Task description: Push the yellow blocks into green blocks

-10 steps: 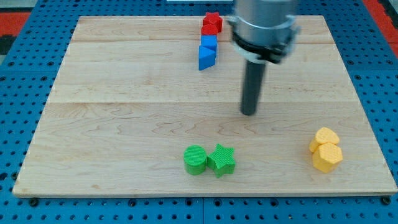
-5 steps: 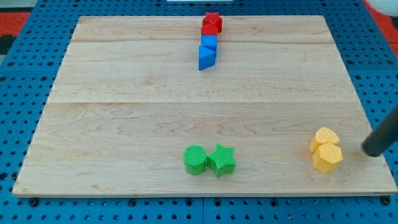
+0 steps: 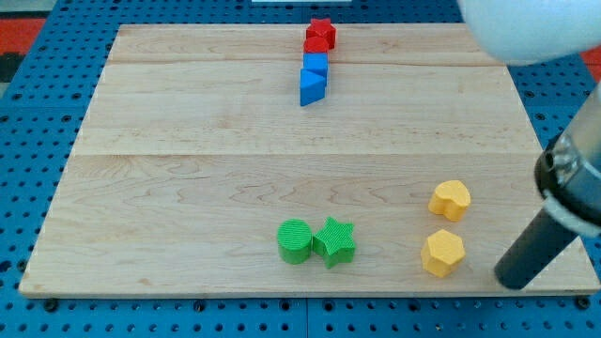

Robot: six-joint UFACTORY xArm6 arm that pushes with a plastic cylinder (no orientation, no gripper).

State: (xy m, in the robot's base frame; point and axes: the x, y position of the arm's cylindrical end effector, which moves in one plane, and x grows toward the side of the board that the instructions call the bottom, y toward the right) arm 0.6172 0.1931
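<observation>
Two yellow blocks lie at the view's lower right: a yellow heart-like block and below it a yellow hexagon block, now apart from each other. A green cylinder and a green star sit touching at the bottom centre, left of the yellow blocks. My tip is near the board's bottom right edge, right of the yellow hexagon with a gap between them.
A red star, a red round block, a blue cube and a blue wedge-like block stand in a column at the top centre. The arm's white body covers the top right corner.
My tip swung from the board's middle to the right edge, then down and left. Both yellow blocks slid left and separated; the hexagon moved furthest toward the green blocks.
</observation>
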